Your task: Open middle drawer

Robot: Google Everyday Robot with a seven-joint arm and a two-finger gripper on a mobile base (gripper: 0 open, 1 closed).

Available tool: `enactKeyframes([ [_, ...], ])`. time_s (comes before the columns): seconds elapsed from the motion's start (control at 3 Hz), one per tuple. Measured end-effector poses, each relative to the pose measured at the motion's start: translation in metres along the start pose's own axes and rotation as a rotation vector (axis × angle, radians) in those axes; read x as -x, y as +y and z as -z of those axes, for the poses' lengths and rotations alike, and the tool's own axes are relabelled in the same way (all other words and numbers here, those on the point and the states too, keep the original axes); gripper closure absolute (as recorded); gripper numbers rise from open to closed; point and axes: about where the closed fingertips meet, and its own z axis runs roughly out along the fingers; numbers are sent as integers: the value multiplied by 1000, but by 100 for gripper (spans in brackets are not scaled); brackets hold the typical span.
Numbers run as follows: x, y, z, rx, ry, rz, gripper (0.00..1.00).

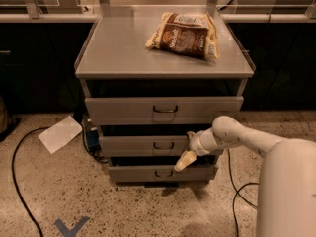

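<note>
The end effector (185,152) hangs before the middle drawer (128,145), handle (163,145) just left; spread wide.

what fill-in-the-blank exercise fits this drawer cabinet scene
The brown snack bag lies on the grey metal cabinet's ___.
It shows ___ drawer fronts.
Seen in the picture, the cream gripper hangs below and ___ of the shallow grey middle drawer's dark loop handle.
The white paper sheet lies on the speckled ___.
Missing: top; three; right; floor.
</note>
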Motion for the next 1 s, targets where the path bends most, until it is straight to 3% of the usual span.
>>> enactKeyframes([
  [0.33,1,0,2,0,0,0,0],
  [0.67,1,36,5,89,12,33,0],
  [1.0,1,36,5,89,12,33,0],
])
